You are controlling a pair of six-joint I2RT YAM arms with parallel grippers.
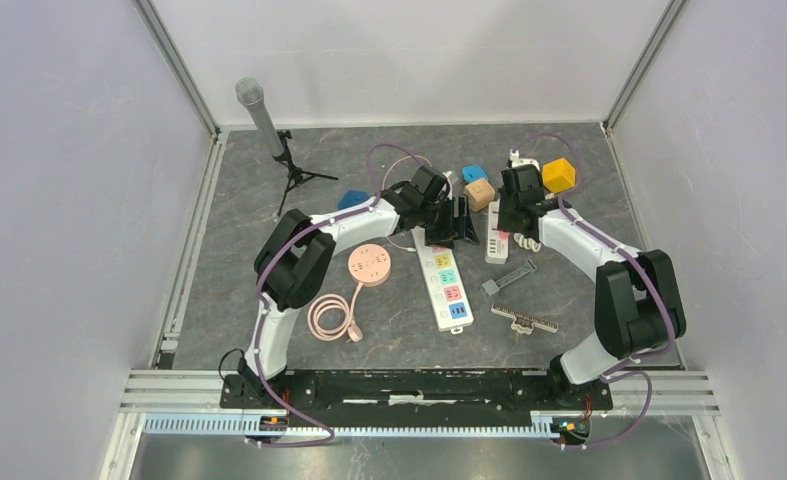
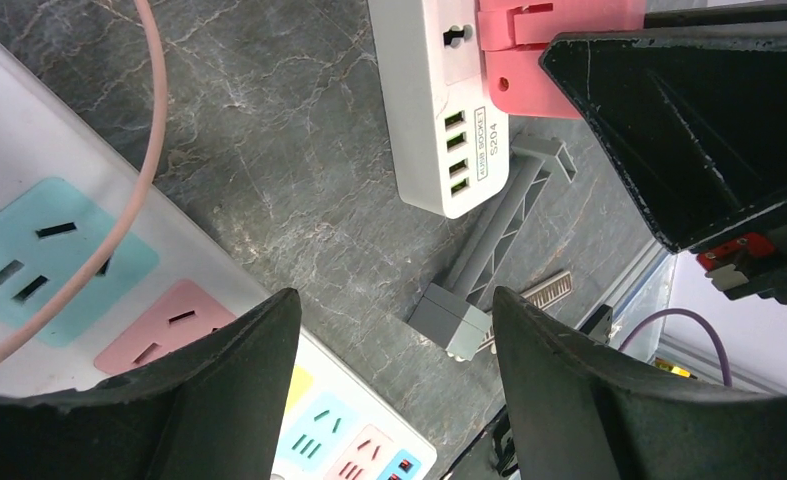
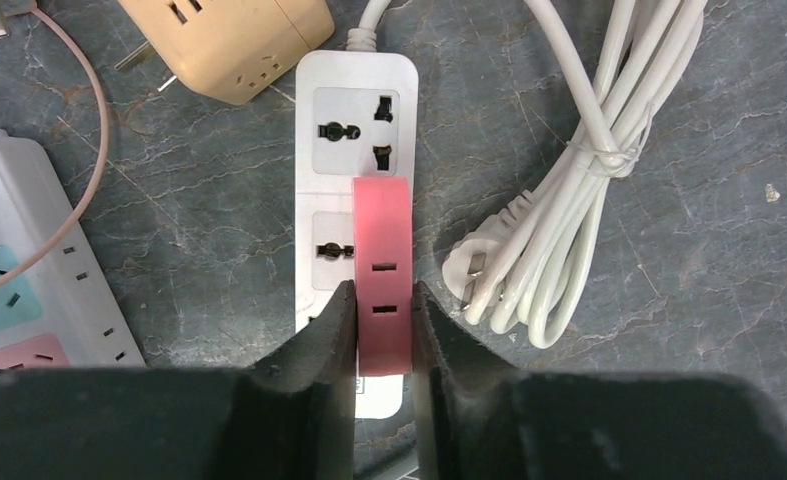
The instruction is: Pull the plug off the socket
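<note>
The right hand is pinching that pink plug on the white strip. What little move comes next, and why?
Probably a short straight pull by the right hand away from the white power strip: it is shut on the pink plug, which is seated in the strip. The open left hand holds nothing, so the strip might lift too.

The gray counter (image 1: 389,330) is holding a long power strip (image 1: 444,285), a short strip (image 3: 357,110), and cube-shaped plug adapters (image 1: 558,175).
</note>
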